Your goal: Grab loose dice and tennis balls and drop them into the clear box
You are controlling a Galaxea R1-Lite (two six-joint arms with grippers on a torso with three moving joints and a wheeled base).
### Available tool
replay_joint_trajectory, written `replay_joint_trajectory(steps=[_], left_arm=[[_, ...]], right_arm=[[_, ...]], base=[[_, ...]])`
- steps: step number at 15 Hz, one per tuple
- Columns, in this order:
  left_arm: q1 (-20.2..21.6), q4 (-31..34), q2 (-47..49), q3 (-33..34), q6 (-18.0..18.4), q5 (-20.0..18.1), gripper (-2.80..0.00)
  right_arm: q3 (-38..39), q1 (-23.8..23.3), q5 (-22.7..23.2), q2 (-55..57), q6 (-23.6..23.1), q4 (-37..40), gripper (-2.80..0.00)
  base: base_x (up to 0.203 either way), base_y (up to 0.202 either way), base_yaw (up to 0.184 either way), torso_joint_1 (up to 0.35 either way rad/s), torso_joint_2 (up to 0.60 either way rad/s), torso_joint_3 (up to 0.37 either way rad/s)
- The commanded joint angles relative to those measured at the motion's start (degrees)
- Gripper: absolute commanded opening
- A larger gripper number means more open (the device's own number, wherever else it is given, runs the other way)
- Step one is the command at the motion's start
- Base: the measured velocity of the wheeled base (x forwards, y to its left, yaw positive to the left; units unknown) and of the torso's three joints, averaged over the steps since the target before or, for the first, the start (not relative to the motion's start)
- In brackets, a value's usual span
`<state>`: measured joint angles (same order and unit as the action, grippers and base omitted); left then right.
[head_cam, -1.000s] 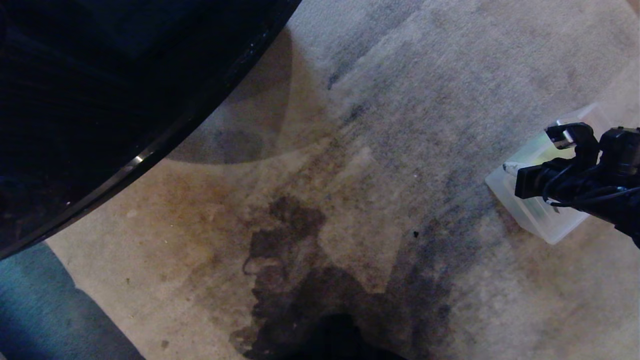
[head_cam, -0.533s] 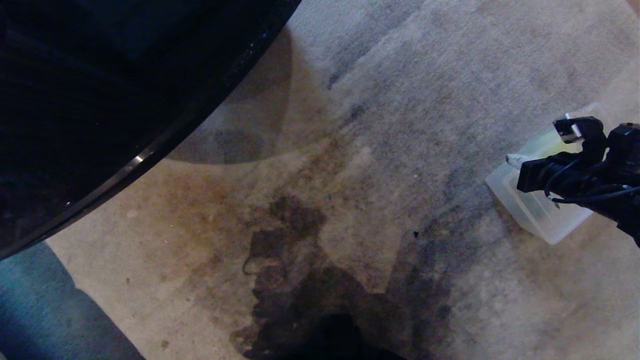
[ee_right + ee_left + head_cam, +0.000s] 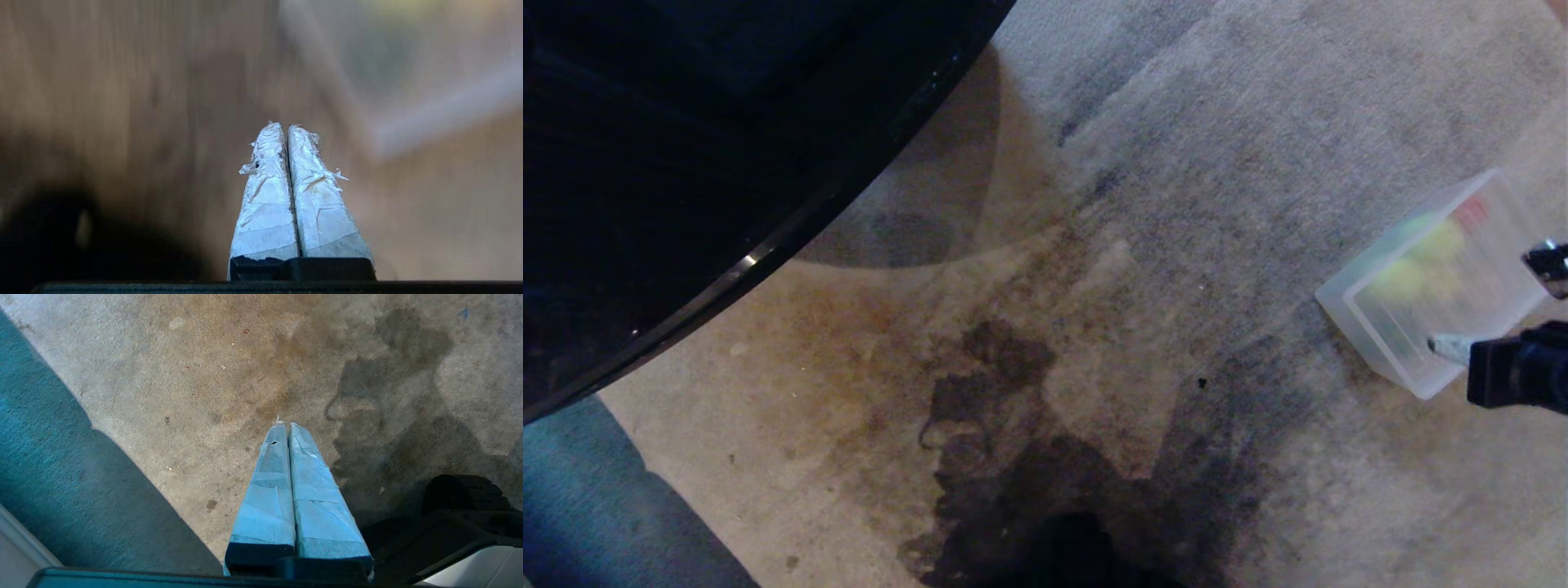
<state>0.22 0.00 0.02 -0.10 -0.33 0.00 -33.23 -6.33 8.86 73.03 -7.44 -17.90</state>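
The clear box sits on the carpet at the right edge of the head view. Blurred yellow-green shapes, which look like tennis balls, show through its walls, with a small red patch behind them. I cannot make out any dice. My right gripper is shut and empty, its taped tip over the box's near corner. In the right wrist view the right gripper points over blurred carpet, with the box a pale smear. My left gripper hangs parked over the carpet, shut and empty.
A large black curved-edged object fills the upper left of the head view. A teal rug lies at the lower left. The beige carpet carries a dark stain in the middle. A black part of my base shows beside the left gripper.
My right arm has pulled back from over the box toward the picture's right edge and lower, uncovering the box. Its gripper stayed shut. Nothing else moved.
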Motion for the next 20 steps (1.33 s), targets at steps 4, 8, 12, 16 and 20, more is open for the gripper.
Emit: replay_joint_trajectory(steps=[4,8,12,16,20], left_arm=[[0.0,0.0,0.0,0.0,0.0,0.0,-2.8],[0.0,0.0,0.0,0.0,0.0,0.0,-2.8],[0.0,0.0,0.0,0.0,0.0,0.0,-2.8],[0.0,0.0,0.0,0.0,0.0,0.0,-2.8],[0.0,0.0,0.0,0.0,0.0,0.0,-2.8]], right_arm=[[17.9,0.2,-1.9,-30.9,0.0,14.0,-2.8],[22.5,1.0,-2.1,-47.1,0.1,25.3,-2.8],[28.4,1.2,-3.4,-56.8,2.2,25.7,-2.8],[33.4,6.0,-7.3,-59.0,1.9,18.0,-2.8],[33.4,7.4,-7.4,-66.7,2.4,17.9,-2.8]], base=[[0.0,0.0,0.0,0.0,0.0,0.0],[0.0,0.0,0.0,0.0,0.0,0.0],[0.0,0.0,0.0,0.0,0.0,0.0],[0.0,0.0,0.0,0.0,0.0,0.0],[0.0,0.0,0.0,0.0,0.0,0.0]])
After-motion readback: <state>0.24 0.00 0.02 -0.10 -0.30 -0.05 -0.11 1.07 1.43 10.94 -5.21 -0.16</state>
